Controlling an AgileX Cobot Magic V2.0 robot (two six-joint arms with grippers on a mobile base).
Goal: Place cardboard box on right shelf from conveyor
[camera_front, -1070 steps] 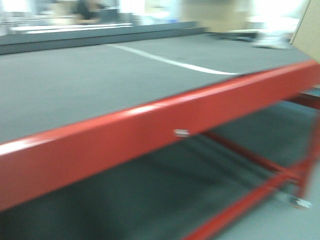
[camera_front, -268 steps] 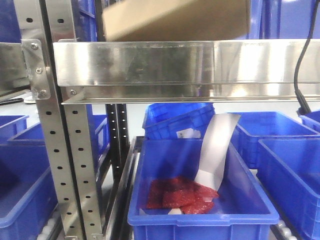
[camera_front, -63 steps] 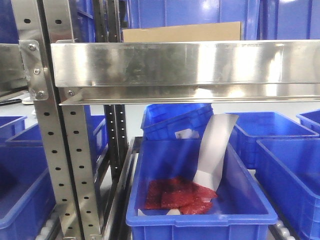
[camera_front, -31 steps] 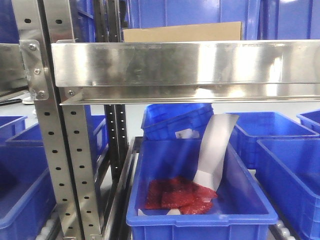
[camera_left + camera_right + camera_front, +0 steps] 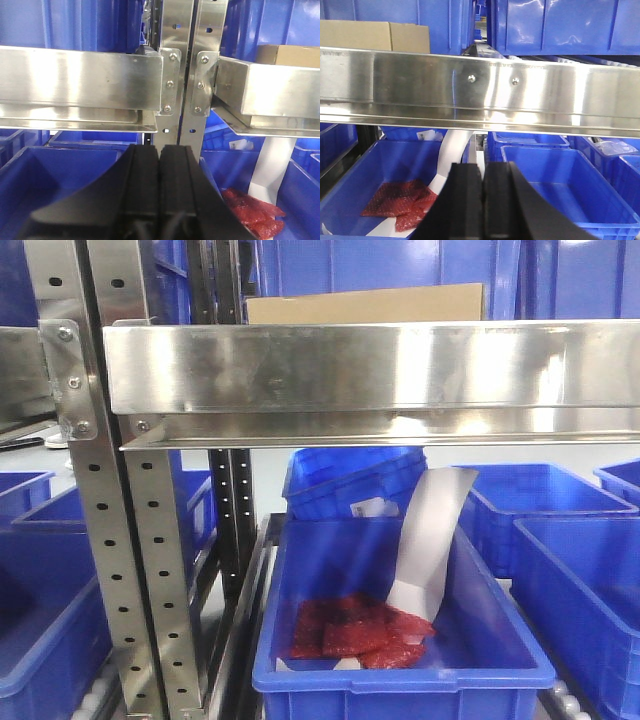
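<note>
Two grippers hang low before the rack, each with fingers pressed together on nothing: the left gripper (image 5: 160,165) and the right gripper (image 5: 484,185). Behind the broad lip of the right shelf (image 5: 400,365) sits the cardboard box (image 5: 365,304), flat and level, so placement looks complete. The exterior and left wrist views show the upright (image 5: 187,60) joining two shelves; the conveyor appears nowhere.

The shelf's (image 5: 370,368) tall steel front lip blocks low entry. The box (image 5: 365,304) fills the left part behind the lip; blue bins (image 5: 560,25) stand close behind it. Below the shelf, open space above a blue bin (image 5: 400,675), with a white strip (image 5: 430,540) standing in it.
</note>
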